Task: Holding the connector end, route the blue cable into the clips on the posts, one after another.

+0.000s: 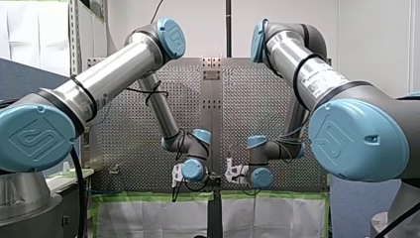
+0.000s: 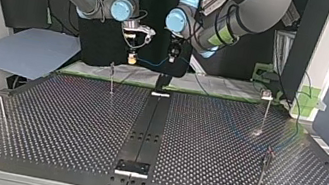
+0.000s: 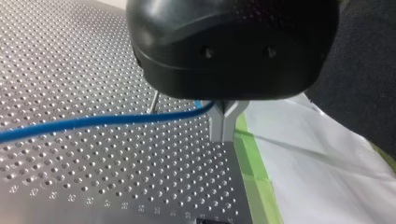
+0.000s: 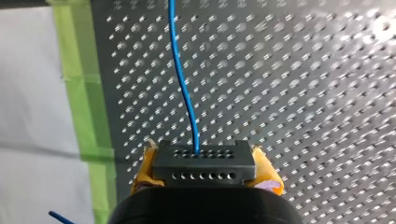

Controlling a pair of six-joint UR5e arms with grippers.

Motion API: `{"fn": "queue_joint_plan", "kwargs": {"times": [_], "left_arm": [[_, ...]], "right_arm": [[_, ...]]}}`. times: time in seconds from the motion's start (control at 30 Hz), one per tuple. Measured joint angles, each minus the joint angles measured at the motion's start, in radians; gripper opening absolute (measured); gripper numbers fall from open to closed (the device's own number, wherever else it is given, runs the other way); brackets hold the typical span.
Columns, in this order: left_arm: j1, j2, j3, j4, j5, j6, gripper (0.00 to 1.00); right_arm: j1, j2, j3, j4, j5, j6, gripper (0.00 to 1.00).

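the connector (image 4: 204,161) is clamped by the right gripper (image 4: 205,171), the blue cable (image 3: 93,122) pinched by the left gripper (image 3: 224,117); clipping seems already begun, and lowering onto the post (image 2: 112,79) is likely needed.

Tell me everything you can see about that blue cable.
Thin, smooth blue cable, held in the air above the perforated table. One end enters a black connector with rows of small holes, clamped between my right arm's yellow-padded fingers. It sags across to my left arm's metal fingers, which pinch it.
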Motion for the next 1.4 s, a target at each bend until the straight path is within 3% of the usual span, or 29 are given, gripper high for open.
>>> {"fn": "queue_joint_plan", "kwargs": {"times": [0.33,0.57,0.73,0.9,1.1,1.2,1.4], "left_arm": [[-0.03,-0.002,0.0,0.051,-0.025,-0.002,0.0],[-0.048,-0.009,0.0,0.087,-0.017,-0.017,0.0],[-0.055,-0.046,0.001,0.105,-0.005,-0.027,0.0],[-0.062,-0.089,0.001,0.124,0.0,-0.037,0.0],[-0.076,-0.1,0.024,0.119,-0.009,-0.041,0.0],[-0.091,-0.101,0.047,0.113,-0.026,-0.042,0.0],[-0.125,-0.102,0.091,0.105,-0.054,-0.042,0.0]], "right_arm": [[-0.033,0.087,0.044,-0.096,-0.001,0.015,0.0],[-0.063,0.095,0.076,-0.167,-0.008,0.018,0.0],[-0.085,0.096,0.1,-0.202,-0.02,0.018,0.0],[-0.107,0.096,0.129,-0.226,-0.034,0.017,0.0],[-0.124,0.096,0.154,-0.244,-0.037,0.017,0.0],[-0.131,0.095,0.162,-0.251,-0.04,0.012,0.0],[-0.157,0.077,0.209,-0.283,-0.071,-0.016,0.0]]}}
